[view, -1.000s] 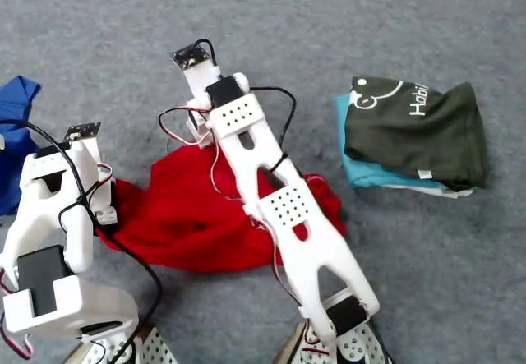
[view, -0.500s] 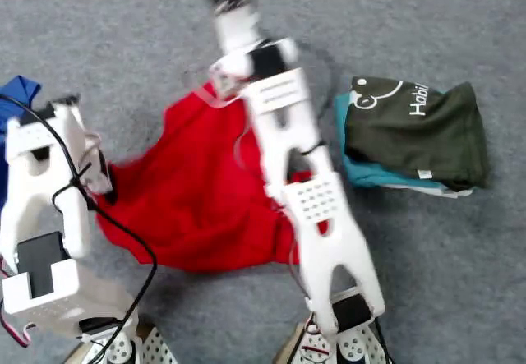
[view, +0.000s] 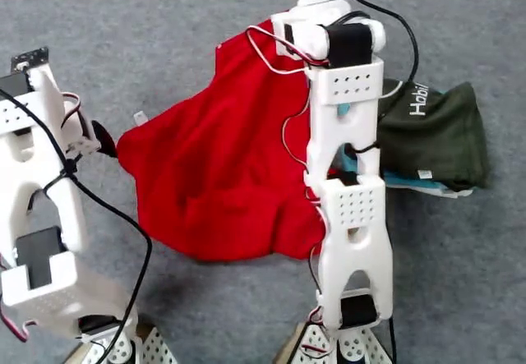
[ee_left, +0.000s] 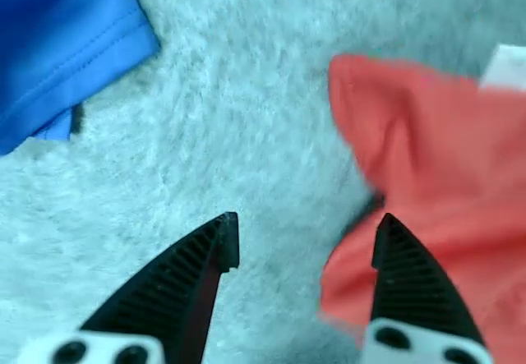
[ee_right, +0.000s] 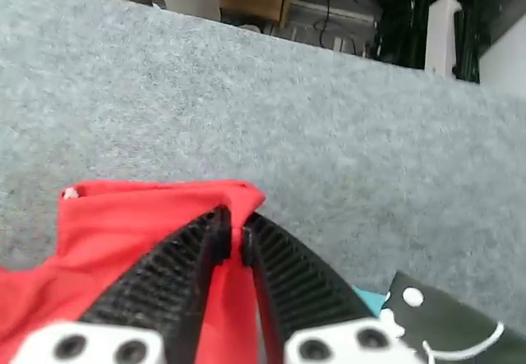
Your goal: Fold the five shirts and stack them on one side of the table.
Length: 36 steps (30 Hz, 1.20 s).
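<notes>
A red shirt (view: 218,163) lies spread over the middle of the grey table. My right gripper (ee_right: 234,226) is shut on its far edge, holding that corner up near the table's back. In the right wrist view the red shirt (ee_right: 123,232) hangs below the closed fingers. My left gripper (ee_left: 304,237) stands open just above the carpet, beside the red shirt (ee_left: 427,175); one finger (ee_left: 386,241) overlaps the cloth's edge. In the high view the left gripper (view: 103,138) sits at the shirt's left corner. A blue shirt (ee_left: 57,35) lies farther off.
Folded shirts are stacked at the right: a dark green one (view: 436,134) on top, teal (view: 362,171) and white (view: 411,188) beneath. The right arm (view: 349,158) stretches between the red shirt and this stack. Bare table (view: 460,274) lies at the front right.
The right arm swung out to the table's far edge with the red shirt's corner, pulling the cloth open. The left arm shifted left and back, its gripper now at the shirt's left corner.
</notes>
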Available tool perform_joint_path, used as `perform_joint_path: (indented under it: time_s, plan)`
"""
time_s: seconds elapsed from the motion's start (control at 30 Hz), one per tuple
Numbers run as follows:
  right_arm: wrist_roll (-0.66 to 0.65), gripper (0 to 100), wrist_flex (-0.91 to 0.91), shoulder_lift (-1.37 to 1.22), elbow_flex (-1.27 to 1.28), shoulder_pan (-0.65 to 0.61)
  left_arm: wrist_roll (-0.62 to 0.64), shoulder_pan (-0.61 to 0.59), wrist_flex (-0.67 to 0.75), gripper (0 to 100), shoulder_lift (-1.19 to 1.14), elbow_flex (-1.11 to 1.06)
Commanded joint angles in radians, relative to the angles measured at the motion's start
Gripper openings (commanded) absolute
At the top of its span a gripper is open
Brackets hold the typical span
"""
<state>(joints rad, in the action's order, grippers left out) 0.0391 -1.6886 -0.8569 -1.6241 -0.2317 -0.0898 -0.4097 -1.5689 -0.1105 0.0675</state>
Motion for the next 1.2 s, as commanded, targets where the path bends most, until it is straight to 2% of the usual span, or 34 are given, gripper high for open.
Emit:
perform_joint_path:
  time_s: [0.0,0.13,0.37,0.5,0.73,1.17]
  plan:
    - [-0.094,0.3,0.028,-0.033,-0.042,0.018,0.138,-0.005,0.057,27,-0.047,0.051]
    - [-0.226,0.3,0.028,-0.074,-0.044,0.071,0.241,0.034,0.106,27,-0.139,0.052]
    - [-0.431,0.4,0.087,-0.077,-0.044,0.223,0.239,0.121,0.117,27,-0.222,0.124]
    - [-0.437,0.4,0.117,-0.081,-0.038,0.251,0.239,0.138,0.11,27,-0.266,0.232]
    - [-0.439,0.5,0.12,-0.127,-0.042,0.214,0.253,0.201,0.109,27,-0.375,0.364]
    - [-0.439,0.5,0.12,-0.142,-0.042,0.186,0.664,0.331,0.103,26,-0.605,0.654]
